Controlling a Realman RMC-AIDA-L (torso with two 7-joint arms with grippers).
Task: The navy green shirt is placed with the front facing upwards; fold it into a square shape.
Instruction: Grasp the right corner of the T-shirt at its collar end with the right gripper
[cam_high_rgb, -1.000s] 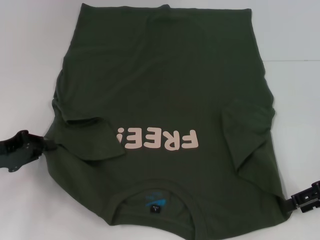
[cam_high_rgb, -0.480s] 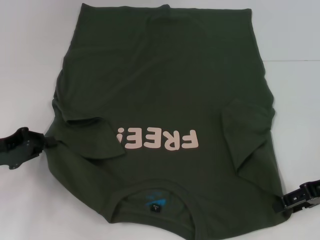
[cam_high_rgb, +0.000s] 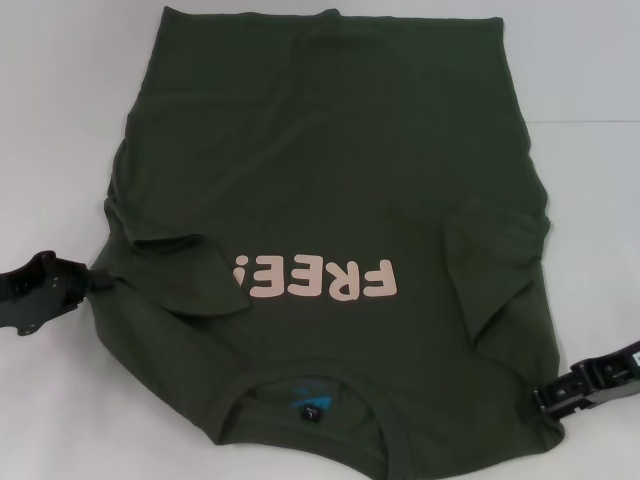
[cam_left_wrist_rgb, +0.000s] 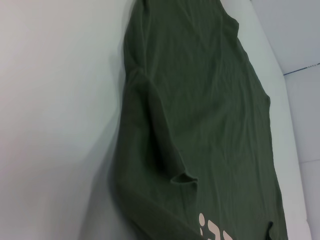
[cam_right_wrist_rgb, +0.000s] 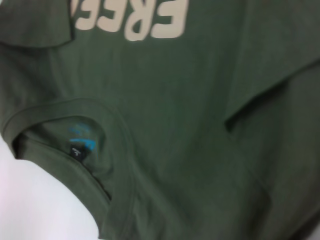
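Navy green shirt (cam_high_rgb: 330, 200) front-up on the white table (cam_high_rgb: 60, 120), sleeves folded inward; left gripper (cam_high_rgb: 88, 284) pinches its shoulder edge, right gripper (cam_high_rgb: 545, 398) meets the opposite shoulder, grip indiscernible; next, presumably, carry the collar end toward the hem.

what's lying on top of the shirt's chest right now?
Both sleeves are folded inward onto the navy green shirt: the left sleeve covers the end of the lettering, the right sleeve lies beside it. What is under the folds is hidden.
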